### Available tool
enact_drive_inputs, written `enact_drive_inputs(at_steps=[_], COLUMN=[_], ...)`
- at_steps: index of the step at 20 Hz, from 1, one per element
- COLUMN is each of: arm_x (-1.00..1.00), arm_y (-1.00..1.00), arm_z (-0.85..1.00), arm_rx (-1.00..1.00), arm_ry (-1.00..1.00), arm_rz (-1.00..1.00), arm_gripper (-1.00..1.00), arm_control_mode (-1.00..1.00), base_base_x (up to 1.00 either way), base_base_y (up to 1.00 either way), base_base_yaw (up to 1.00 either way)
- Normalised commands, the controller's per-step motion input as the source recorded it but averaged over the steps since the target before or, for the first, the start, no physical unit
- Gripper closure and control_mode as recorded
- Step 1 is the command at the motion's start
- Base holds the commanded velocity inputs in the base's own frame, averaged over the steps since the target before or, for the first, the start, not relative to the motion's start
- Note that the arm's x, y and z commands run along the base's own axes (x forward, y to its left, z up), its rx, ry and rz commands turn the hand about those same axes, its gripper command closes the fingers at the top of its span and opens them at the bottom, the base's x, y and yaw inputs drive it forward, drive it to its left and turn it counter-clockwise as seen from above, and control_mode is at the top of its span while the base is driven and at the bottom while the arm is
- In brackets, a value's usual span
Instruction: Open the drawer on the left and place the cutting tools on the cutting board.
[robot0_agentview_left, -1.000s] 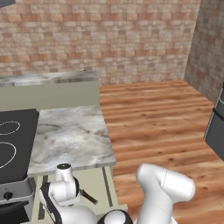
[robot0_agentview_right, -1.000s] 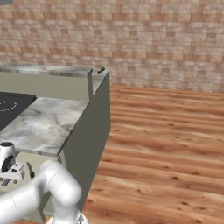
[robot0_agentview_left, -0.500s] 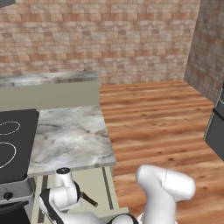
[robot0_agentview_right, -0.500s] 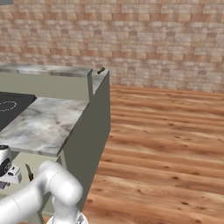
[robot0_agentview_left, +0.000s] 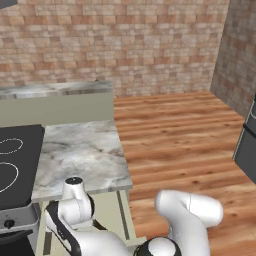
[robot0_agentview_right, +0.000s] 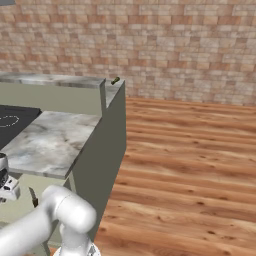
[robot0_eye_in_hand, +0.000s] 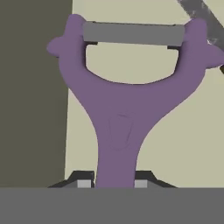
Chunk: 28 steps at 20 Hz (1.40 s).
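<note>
While our gripper (robot0_eye_in_hand: 115, 183) is closed on the stem of the purple peeler (robot0_eye_in_hand: 120, 109), with a dark finger (robot0_eye_in_hand: 81, 180) on either side of it, we judge the hold narrow and low on the handle. The peeler's head with its grey blade (robot0_eye_in_hand: 133, 33) lies over the pale drawer floor (robot0_eye_in_hand: 183, 140), beside a second grey tool (robot0_eye_in_hand: 205, 19). If we lift fast, the heavy head may swing or slip out, or clip the dark drawer wall (robot0_eye_in_hand: 33, 109)
</note>
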Motion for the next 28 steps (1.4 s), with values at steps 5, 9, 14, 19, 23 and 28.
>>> enact_drive_inputs(at_steps=[5, 9, 14, 19, 23, 28], arm_x=[0.0, -0.18, -0.74, -0.91, -0.48, 0.09], arm_y=[-0.01, -0.13, -0.59, -0.98, -1.0, -0.84], arm_z=[0.77, 0.53, 0.44, 0.5, 0.77, 0.98], arm_rx=[0.0, 0.0, 0.0, -0.03, -0.03, 0.0], arm_ry=[0.1, 0.14, 0.05, 0.0, -0.03, 0.0], arm_rz=[-0.02, -0.03, -0.03, -0.01, 0.0, -0.02], arm_gripper=[1.0, 1.0, 1.0, 1.0, 1.0, 1.0], arm_control_mode=[-1.0, -1.0, -1.0, -1.0, -1.0, -1.0], base_base_x=[0.0, 0.0, 0.0, 0.0, 0.0, 0.0], base_base_y=[0.0, 0.0, 0.0, 0.0, 0.0, 0.0], base_base_yaw=[0.0, 0.0, 0.0, 0.0, 0.0, 0.0])
